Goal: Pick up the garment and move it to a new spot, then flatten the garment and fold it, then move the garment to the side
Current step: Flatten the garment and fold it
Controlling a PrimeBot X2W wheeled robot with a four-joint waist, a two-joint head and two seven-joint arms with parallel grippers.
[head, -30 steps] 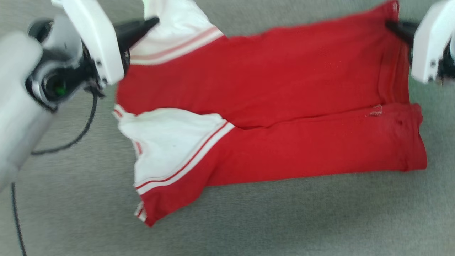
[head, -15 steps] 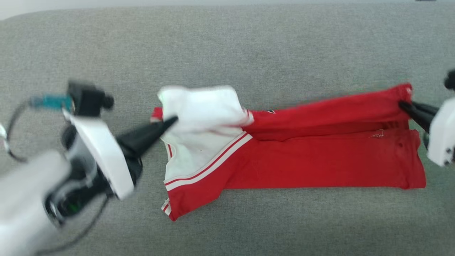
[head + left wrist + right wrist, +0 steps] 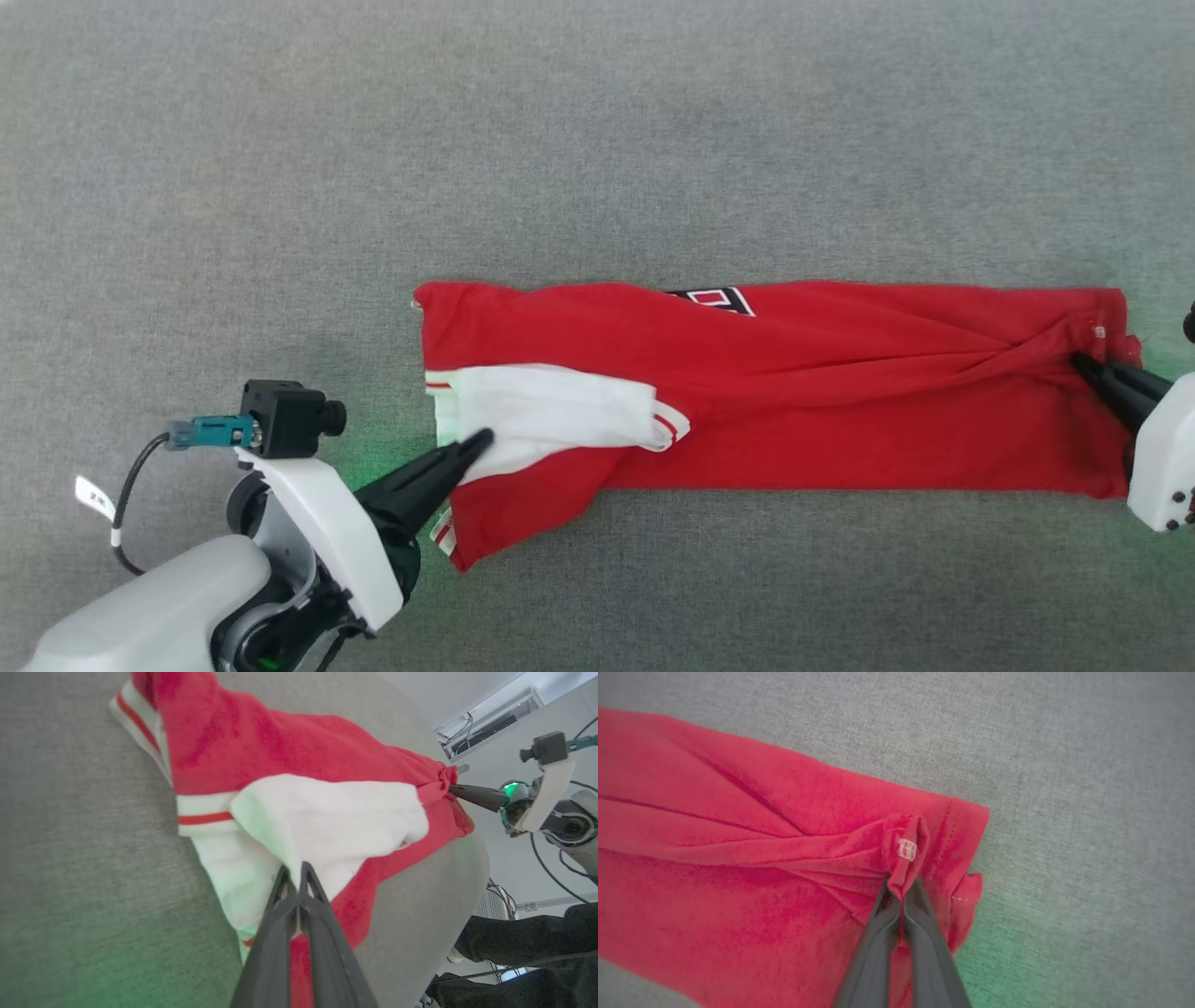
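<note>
The garment (image 3: 840, 411), a red T-shirt with white sleeves, lies folded into a long band across the grey surface. A sliver of black lettering (image 3: 714, 299) peeks out at its top edge. My left gripper (image 3: 484, 439) is shut on the white sleeve (image 3: 551, 411) at the band's left end, as the left wrist view confirms at the fingertips (image 3: 294, 870). My right gripper (image 3: 1078, 359) is shut on a bunched red hem at the right end, with cloth pinched between the tips (image 3: 901, 889) beside a small white tag (image 3: 907, 849).
The grey fabric surface (image 3: 597, 140) stretches wide above the garment and below it. In the left wrist view the surface's edge (image 3: 481, 868) drops off behind the shirt, with cables and dark shapes beyond.
Both grippers have carried the held edge down over the lower half, so the garment now lies as a narrow flat band. The head camera has also shifted.
</note>
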